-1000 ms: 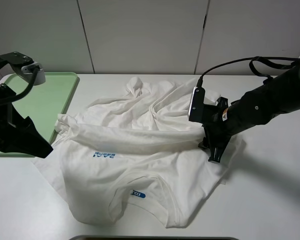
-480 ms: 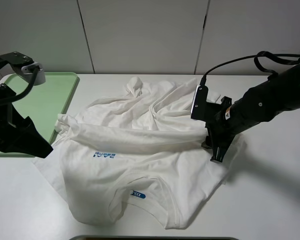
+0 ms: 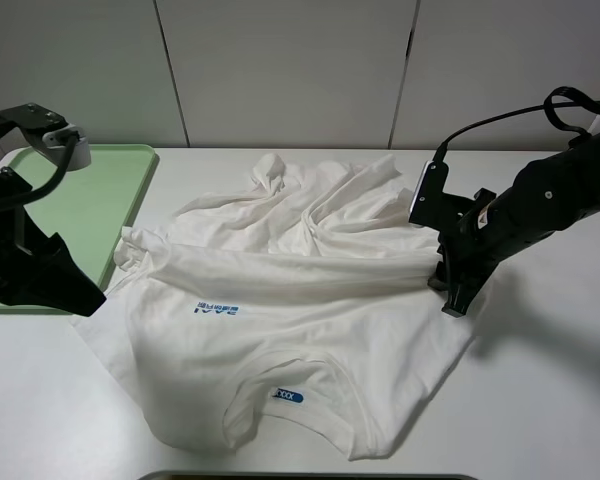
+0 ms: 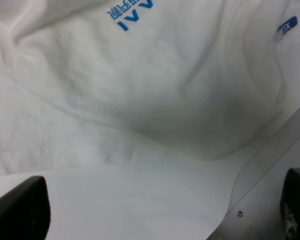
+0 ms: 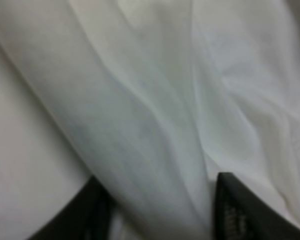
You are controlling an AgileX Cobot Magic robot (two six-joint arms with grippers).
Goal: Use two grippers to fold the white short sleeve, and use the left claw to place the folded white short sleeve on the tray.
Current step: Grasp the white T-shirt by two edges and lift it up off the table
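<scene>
On the right gripper (image 5: 160, 215) we see the jaws pinched on a taut fold of the white short sleeve (image 3: 280, 330), at its right-hand edge. The left claw (image 4: 157, 210) has its jaws spread wide, holding nothing, poised high up just beyond the shirt's opposite edge. The shirt lies spread on the table (image 3: 540, 400), chest lettering up, its far half rumpled, one bunched sleeve just beside the tray (image 3: 80, 200). We judge the thin cloth could slip from the right jaws under tension, or the left jaws could catch only one layer, leaving a crooked fold.
</scene>
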